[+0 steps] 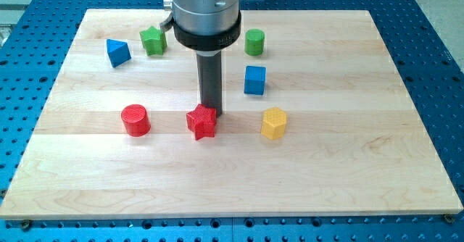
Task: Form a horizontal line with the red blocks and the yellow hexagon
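Note:
A red cylinder (135, 119) stands left of centre on the wooden board (232, 191). A red star (202, 122) lies at the centre. A yellow hexagon (273, 123) stands to its right. The three sit roughly in a row across the view. My dark rod comes down from the arm's grey housing at the view's top. My tip (211, 111) is at the red star's top right edge, touching or almost touching it.
A blue triangle (117, 52) and a green star (153, 40) lie at the top left. A green cylinder (254, 42) stands at the top, right of the rod. A blue cube (254, 80) sits just above the yellow hexagon.

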`<state>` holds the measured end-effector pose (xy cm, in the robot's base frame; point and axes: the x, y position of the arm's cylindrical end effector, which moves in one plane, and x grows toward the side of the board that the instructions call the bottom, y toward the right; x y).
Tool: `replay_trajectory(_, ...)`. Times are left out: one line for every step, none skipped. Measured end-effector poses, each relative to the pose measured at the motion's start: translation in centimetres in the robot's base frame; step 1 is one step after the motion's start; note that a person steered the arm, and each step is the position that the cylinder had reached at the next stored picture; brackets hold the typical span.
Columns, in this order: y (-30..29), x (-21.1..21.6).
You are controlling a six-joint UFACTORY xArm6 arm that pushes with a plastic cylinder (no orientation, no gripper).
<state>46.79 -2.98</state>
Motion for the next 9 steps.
replay_trajectory(0.0,-0.8)
replay_trajectory(-1.1,-3.5)
replay_trajectory(-2.7,-3.4)
replay_trajectory(-4.2,-1.6)
replay_trajectory(-4.5,2.2)
replay_trajectory(-5.3,2.6)
replay_trajectory(-6.4,2.6)
replay_trajectory(-8.3,2.5)
replay_trajectory(-9.2,2.5)
